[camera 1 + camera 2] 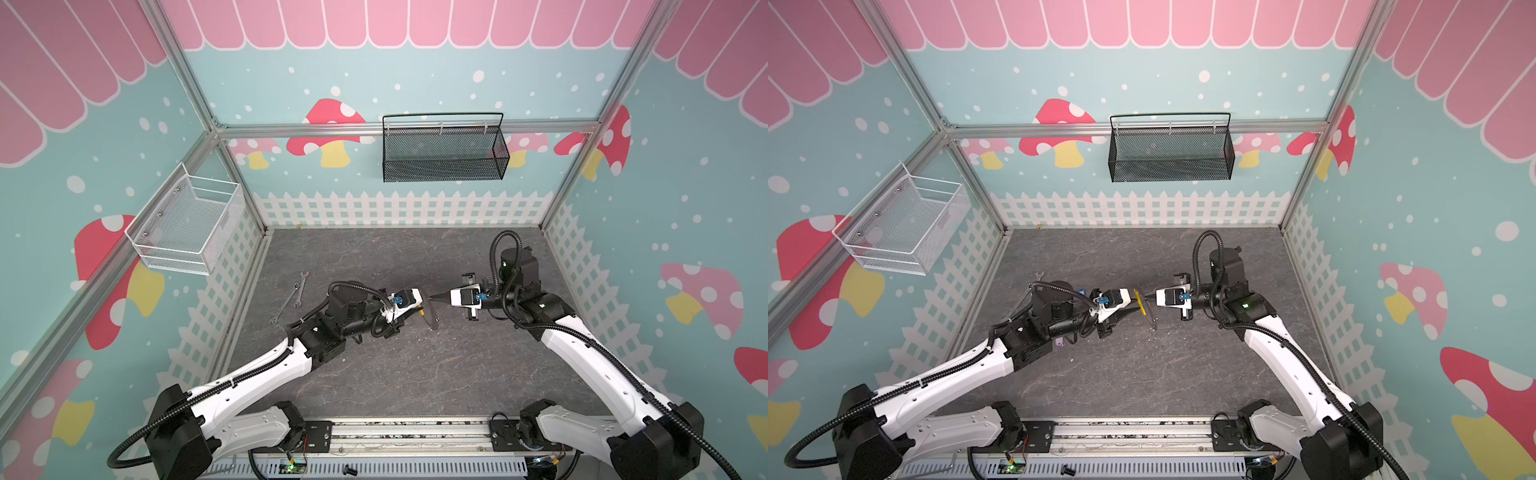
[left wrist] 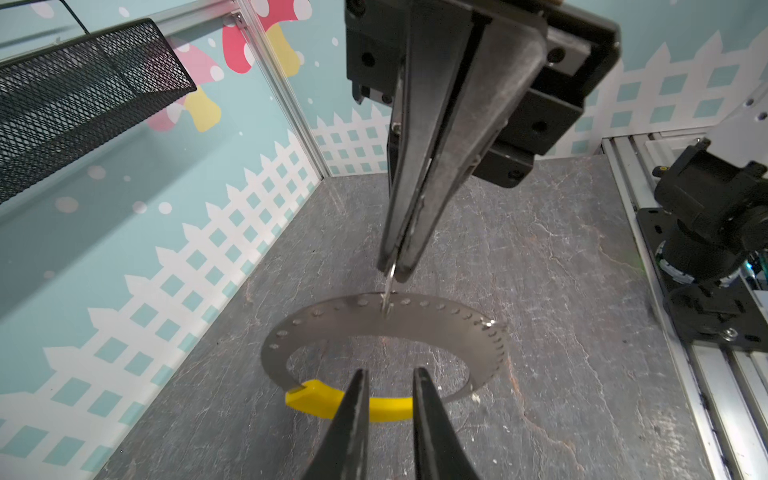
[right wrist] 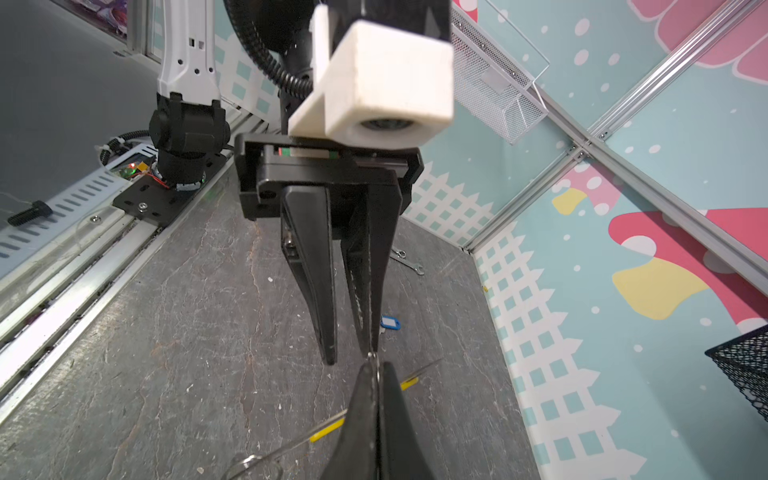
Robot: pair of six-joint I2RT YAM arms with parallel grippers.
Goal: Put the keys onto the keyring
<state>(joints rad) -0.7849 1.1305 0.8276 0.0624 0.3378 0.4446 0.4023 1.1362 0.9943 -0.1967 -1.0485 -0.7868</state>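
The keyring (image 2: 415, 322) hangs in the air above the grey surface (image 1: 415, 374), between the 2 hands and clear of the stone. In both top views it stands on edge, so it reads as little more than a thin dark line with a dab of yellow. The right hand (image 2: 395, 270) is clenched, its 2 fingers pressed together on a small silver loop at the keyring's rim, and it carries the keyring by that pinch. The left hand (image 2: 390, 374) is released. Its fingertips (image 2: 357, 399) stand apart on either side of a stretch of the yellow segment (image 2: 390, 409), and from its wrist view I cannot tell whether either tip touches the plastic.

Neither key is on the keyring. The blue-tagged key (image 3: 390, 322) lies on the surface beyond the right hand's fingers (only the tag shows clearly; the metal is too small to make out). The lilac-tagged key (image 1: 1059, 342) lies on the surface right beside the left arm's dark elbow joint, and again only its tag shows.

2 silver wrenches (image 1: 301, 289) lie together on the surface near the left wall, well apart from the keyring.
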